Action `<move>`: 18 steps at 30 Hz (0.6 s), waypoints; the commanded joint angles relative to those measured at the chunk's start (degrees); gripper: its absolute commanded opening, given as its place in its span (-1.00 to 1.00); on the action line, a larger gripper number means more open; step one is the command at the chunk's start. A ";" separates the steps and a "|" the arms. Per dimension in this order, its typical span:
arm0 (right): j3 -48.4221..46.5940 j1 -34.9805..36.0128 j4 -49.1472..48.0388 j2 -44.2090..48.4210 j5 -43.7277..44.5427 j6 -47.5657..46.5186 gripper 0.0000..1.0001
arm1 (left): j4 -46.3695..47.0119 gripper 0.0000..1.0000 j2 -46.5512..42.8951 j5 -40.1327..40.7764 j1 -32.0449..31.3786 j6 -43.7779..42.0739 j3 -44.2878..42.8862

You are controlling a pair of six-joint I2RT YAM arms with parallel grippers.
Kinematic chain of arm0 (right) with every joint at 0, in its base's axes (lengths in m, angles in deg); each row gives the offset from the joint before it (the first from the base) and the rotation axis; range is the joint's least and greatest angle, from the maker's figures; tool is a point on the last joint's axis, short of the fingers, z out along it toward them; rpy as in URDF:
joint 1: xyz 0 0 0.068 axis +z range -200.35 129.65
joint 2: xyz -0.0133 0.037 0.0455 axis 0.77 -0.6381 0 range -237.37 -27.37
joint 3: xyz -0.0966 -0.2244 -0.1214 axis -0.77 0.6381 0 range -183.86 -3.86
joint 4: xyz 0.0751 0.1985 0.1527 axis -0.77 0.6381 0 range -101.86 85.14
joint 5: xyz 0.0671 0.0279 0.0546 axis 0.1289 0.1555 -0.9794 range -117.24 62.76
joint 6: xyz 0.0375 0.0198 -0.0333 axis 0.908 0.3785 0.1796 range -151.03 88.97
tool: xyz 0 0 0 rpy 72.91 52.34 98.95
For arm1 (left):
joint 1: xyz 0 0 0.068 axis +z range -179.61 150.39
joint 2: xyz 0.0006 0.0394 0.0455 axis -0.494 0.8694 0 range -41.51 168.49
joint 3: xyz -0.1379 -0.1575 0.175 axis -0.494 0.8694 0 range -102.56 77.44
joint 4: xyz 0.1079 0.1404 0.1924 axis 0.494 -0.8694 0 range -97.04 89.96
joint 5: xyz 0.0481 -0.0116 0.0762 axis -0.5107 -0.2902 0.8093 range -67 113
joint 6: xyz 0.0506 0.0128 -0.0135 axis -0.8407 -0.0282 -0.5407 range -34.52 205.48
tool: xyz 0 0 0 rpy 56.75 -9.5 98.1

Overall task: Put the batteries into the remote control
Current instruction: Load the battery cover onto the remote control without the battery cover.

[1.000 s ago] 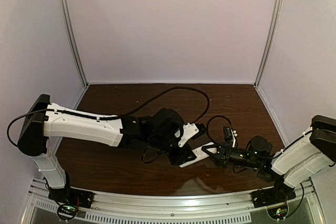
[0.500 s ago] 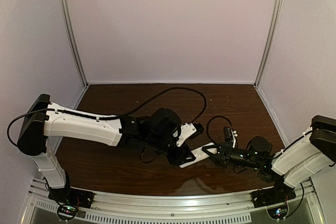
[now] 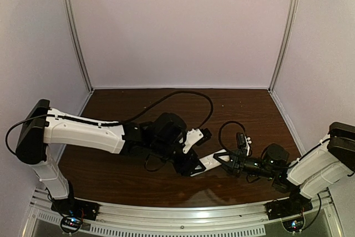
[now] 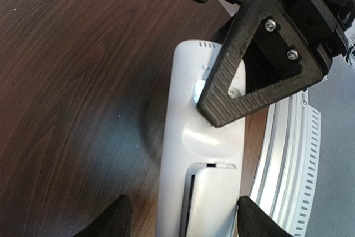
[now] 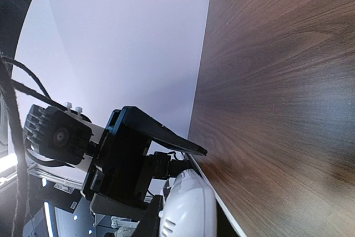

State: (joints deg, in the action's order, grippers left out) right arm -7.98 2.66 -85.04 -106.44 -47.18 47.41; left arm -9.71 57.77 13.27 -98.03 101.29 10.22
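Looking down from above, the remote control (image 3: pixel 209 162) is held up above the dark wood surface (image 3: pixel 122 178) between my two arms, with my right fingers (image 3: pixel 225 161) clamped on one end. From my left wrist, my left fingers (image 4: pixel 113 220) stand open on either side of the other end, the remote's back facing up. From my right wrist, its white rounded end sits between my fingers.

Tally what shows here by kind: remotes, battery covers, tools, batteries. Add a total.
Remote control: 1
Battery cover, on the remote's back: 1
Tools: 2, the left tool and the right tool
Batteries in view: 0
Total: 4
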 commanded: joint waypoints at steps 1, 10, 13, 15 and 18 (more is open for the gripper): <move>-0.12 0.37 -11.64 0.89 -1.40 0.45 -1.00 | 4.26 0.34 -2.31 -1.61 0.79 2.03 2.10; -0.13 0.34 -11.70 0.13 -1.24 1.09 -1.00 | 8.64 0.33 -2.45 -6.28 2.58 6.19 3.94; 0.11 0.38 -13.07 -0.65 -0.91 1.67 -1.00 | 9.21 0.31 -2.18 -7.41 2.80 7.43 4.45; 0.18 0.34 -13.73 -1.15 -0.72 2.05 -1.00 | 11.67 0.29 -2.20 -8.37 3.17 8.47 4.99; 0.20 0.34 -14.51 -1.43 -0.79 1.96 -1.00 | 12.90 0.25 -2.19 -9.25 3.73 9.22 5.90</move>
State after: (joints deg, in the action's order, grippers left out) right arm -7.98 2.66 -86.42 -107.16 -47.82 48.85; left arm -1.54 56.57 6.27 -95.39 108.20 14.38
